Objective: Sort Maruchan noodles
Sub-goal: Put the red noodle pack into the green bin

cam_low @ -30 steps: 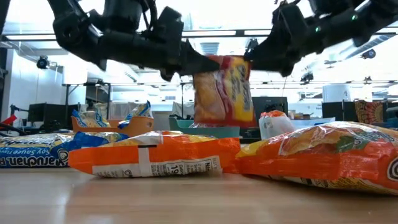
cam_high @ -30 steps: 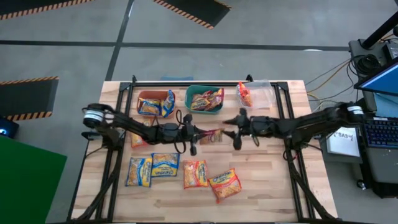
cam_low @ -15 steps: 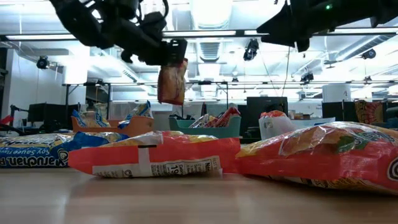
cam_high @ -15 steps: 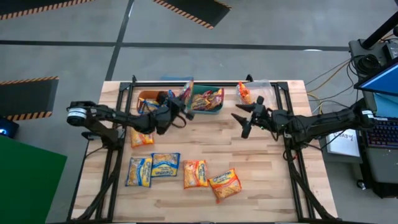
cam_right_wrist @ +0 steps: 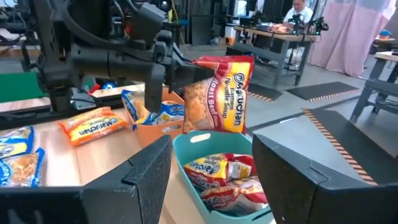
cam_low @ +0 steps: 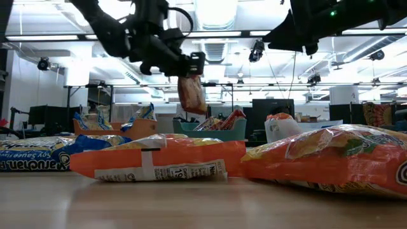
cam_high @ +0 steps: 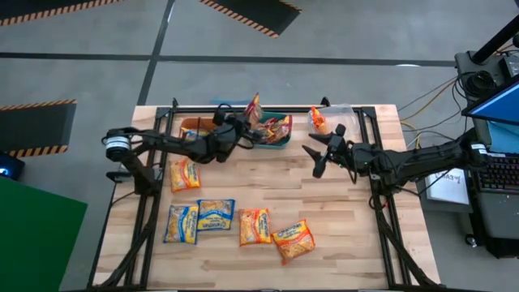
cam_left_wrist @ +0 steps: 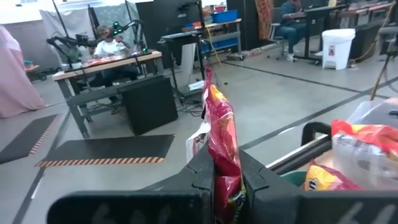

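Wooden tabletop (cam_high: 340, 219) planks carry three bins along the far edge and loose Maruchan noodles (cam_high: 237, 225) lying in a row well below both grippers. Left fingers (cam_left_wrist: 208, 180) are clamped shut on a maroon packet (cam_low: 191, 94), which hangs upright from them over the far left corner of the green bin (cam_high: 280, 144), above the packets already lying in it. An orange bin (cam_high: 193, 124) sits just behind those fingers. Right fingers (cam_right_wrist: 149, 168) stand spread wide with nothing between them, pointing toward the green bin and the held packet, near the clear bin (cam_high: 345, 119)
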### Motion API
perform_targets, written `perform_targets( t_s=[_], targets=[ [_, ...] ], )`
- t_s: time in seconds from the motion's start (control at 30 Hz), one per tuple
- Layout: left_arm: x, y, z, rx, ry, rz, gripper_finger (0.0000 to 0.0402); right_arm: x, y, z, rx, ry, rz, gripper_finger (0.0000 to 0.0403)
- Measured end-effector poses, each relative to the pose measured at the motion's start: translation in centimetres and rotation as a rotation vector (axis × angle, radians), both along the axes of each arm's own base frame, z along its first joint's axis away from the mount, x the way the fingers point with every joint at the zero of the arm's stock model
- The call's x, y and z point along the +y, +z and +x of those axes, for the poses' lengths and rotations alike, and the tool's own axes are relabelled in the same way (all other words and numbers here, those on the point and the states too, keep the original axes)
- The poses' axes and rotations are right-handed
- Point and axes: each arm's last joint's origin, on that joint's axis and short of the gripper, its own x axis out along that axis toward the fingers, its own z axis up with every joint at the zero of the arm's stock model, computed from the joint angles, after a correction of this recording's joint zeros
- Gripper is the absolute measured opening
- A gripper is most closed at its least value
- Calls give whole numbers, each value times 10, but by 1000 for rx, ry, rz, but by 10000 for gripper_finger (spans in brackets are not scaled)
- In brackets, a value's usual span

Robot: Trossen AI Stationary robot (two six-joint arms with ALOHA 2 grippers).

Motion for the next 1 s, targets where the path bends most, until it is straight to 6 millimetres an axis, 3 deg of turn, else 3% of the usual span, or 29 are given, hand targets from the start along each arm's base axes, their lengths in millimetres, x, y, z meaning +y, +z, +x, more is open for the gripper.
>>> perform_targets(
  t_s=[0.23, 0.57, 0.8, 1.0],
  targets=[
    [9, -19, 10, 99, 156, -6, 2, -2, -3, 0, 32, -12, 1, 211],
    [9, -41, 15, 108, 160, -49, 7, -4, -3, -1, 21, -21, 20, 210],
    [9, -47, 16, 103, 164, -66, 36, -4, -3, -1, 24, -21, 22, 210],
    [7, -46, 16, 103, 157, -66, 91, -4, -4, -1, -1, -24, 66, 210]
  ],
)
